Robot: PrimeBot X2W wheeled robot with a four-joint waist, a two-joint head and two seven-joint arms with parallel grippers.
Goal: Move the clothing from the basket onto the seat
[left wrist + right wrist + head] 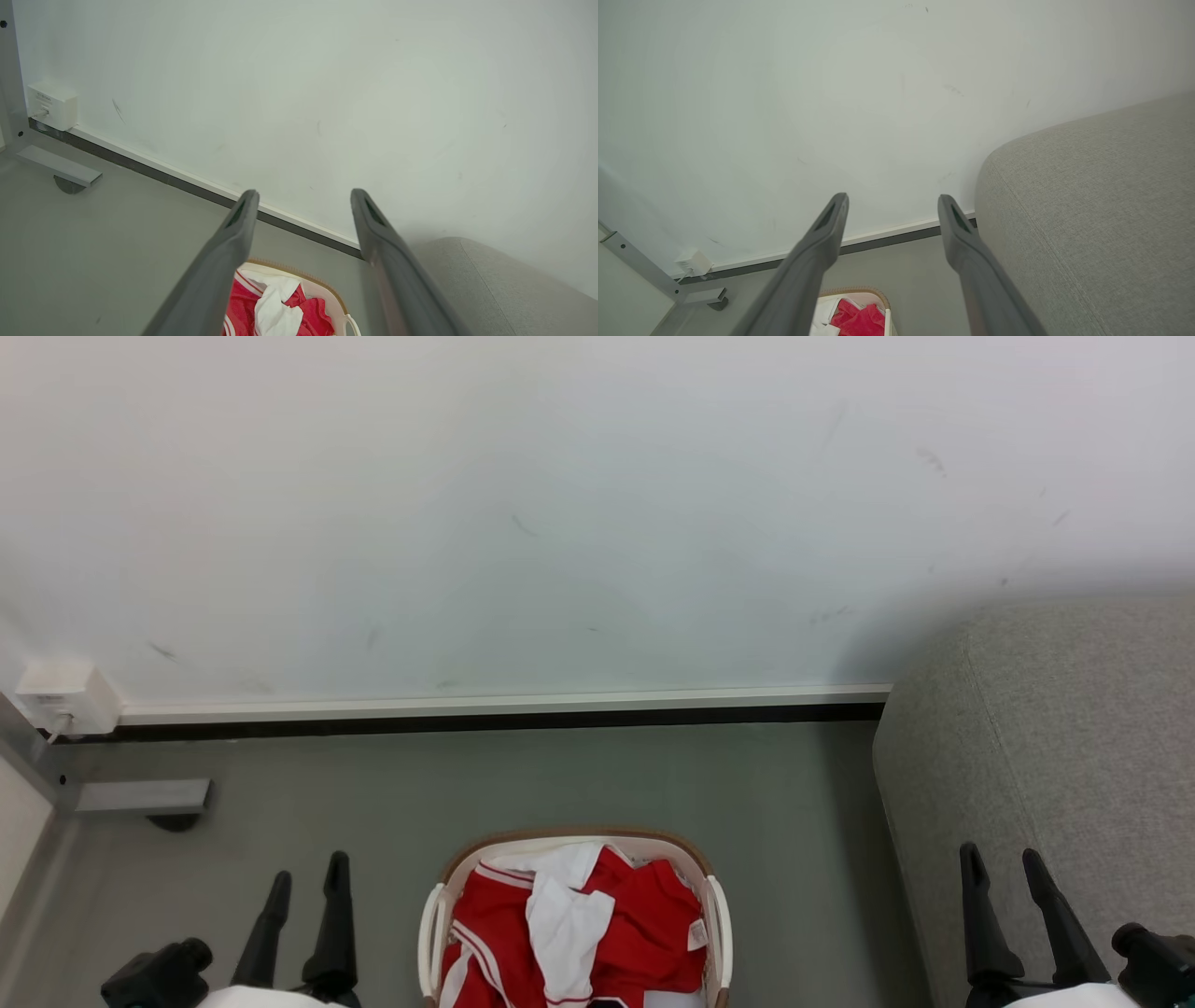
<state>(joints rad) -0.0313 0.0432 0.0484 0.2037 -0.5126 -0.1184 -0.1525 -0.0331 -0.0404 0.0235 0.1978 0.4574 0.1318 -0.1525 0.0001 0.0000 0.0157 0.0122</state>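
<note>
Grey floor (pixel 373 803) runs out from the robot's base. At 6 o'clock sits the basket (pixel 569 833), heaped to the rim w/ the clothing (pixel 644 933), red-and-white kit, none lifted yet, so the task looks unstarted. The left gripper (pixel 309 866) at 7 o'clock and the right gripper (pixel 999 851) at 5 o'clock flank it, both w/ fingers spread wide and holding nothing, prob. poised so either arm can dip in. The seat (pixel 1055 737), grey upholstery, rises at 3-4 o'clock just beside the right gripper, apparently set close to keep the carry short. Farther back are a metal frame foot (pixel 140 795) at 8 o'clock, a wall box (pixel 65 695) at 9, the skirting (pixel 504 705), then the scuffed white wall (pixel 560 523).
</note>
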